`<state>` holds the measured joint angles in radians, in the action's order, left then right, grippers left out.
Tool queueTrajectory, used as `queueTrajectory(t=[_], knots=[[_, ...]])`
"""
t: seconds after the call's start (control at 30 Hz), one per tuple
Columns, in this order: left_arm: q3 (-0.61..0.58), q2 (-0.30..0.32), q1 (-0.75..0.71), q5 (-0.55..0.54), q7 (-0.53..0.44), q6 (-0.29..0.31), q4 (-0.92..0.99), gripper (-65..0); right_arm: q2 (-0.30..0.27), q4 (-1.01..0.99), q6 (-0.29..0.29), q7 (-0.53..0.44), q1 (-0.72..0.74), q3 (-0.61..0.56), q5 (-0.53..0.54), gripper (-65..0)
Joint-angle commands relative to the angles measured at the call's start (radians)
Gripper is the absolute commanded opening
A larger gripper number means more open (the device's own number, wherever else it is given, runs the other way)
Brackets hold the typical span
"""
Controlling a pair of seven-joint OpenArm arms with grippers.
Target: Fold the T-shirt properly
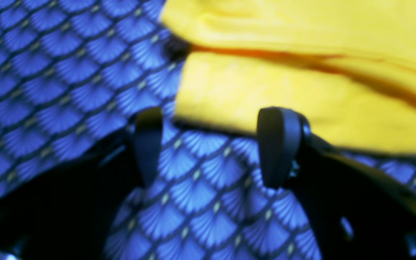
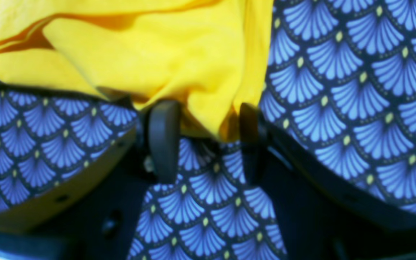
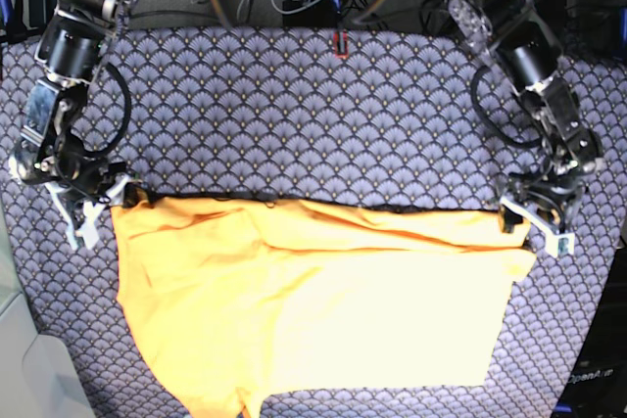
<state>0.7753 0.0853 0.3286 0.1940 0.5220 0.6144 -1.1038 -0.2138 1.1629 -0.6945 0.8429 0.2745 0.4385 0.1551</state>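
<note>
The yellow-orange T-shirt (image 3: 313, 310) lies flat, folded across, on the near half; far edge straight; layers slightly rumpled.

Two arms of black and silver-grey cylindrical joints, looped with black cables. White brackets at the wrists in the base view. Left gripper (image 1: 213, 148) with matte black, rounded, paddle-shaped fingers (image 1: 278, 144) on dark mounts. Right gripper (image 2: 208, 141) alike, black fingers (image 2: 162, 139), with an olive-tan housing plate dotted with small dark holes.
</note>
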Motion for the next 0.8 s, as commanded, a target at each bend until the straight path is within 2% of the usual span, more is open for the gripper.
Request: queueTrajectory(t=[0.0, 0.13, 0.2, 0.33, 0.43, 0.77], knots=[[-0.003, 0.012, 0.028, -0.015, -0.047, 0.003, 0.001, -24.9, -0.013, -0.001, -0.004, -0.014, 0.025, 0.003, 0.008, -39.7], [-0.003, 0.012, 0.03, -0.015, -0.104, 0.002, 0.047, -25.0, -0.014, -0.053, -0.004, -0.014, 0.044, 0.001, 0.008, -56.4], [-0.003, 0.011, 0.036, -0.015, -0.109, 0.002, 0.054, -25.0, -0.017, -0.082, -0.004, -0.014, 0.056, 0.001, 0.008, -62.1], [0.002, 0.012, 0.028, -0.018, -0.113, -0.001, 0.049, -25.0, -0.022, -0.1, -0.004, -0.014, 0.064, 0.001, 0.007, -60.9], [0.045, 0.012, 0.027, -0.015, -0.113, -0.041, 0.052, -24.8, -0.028, -0.1, -0.004, -0.015, 0.064, 0.001, 0.007, -59.5], [0.069, 0.012, 0.034, -0.02, -0.115, -0.044, 0.067, -24.8, -0.031, -0.1, -0.004, -0.015, 0.064, 0.001, 0.007, -59.4]])
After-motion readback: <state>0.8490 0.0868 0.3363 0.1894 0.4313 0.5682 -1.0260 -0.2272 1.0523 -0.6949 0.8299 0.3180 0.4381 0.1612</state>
